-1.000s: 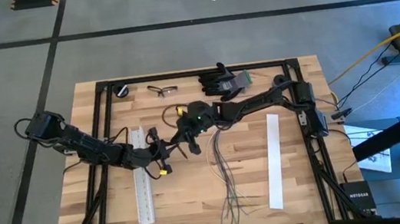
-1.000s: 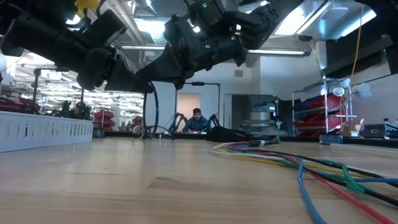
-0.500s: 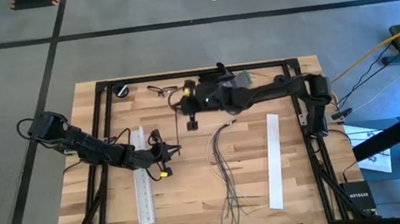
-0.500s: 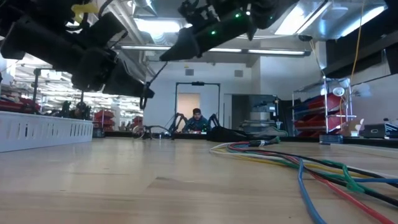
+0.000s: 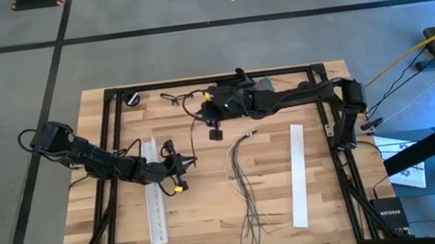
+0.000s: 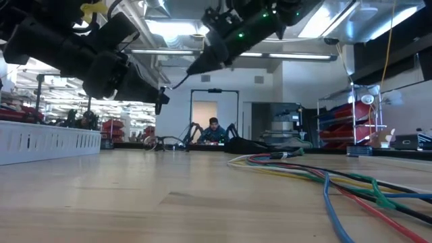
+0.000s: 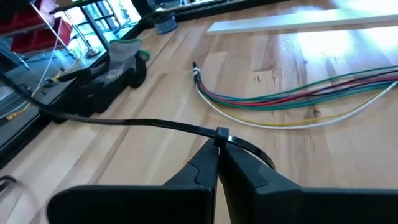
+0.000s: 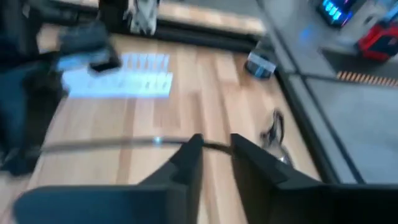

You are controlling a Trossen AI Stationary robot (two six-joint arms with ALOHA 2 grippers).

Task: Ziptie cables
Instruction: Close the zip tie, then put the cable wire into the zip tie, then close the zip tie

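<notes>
The left gripper, left of centre in the high view, is clamped on a black zip tie, pinched at its small head. The right gripper has been drawn away from it toward the upper middle of the frame, its fingers now parted slightly around the tie's tail. The cables lie loose on the table, lower centre, untouched. The tie is an open strand away from the bundle, so no cable is yet bound.
</notes>
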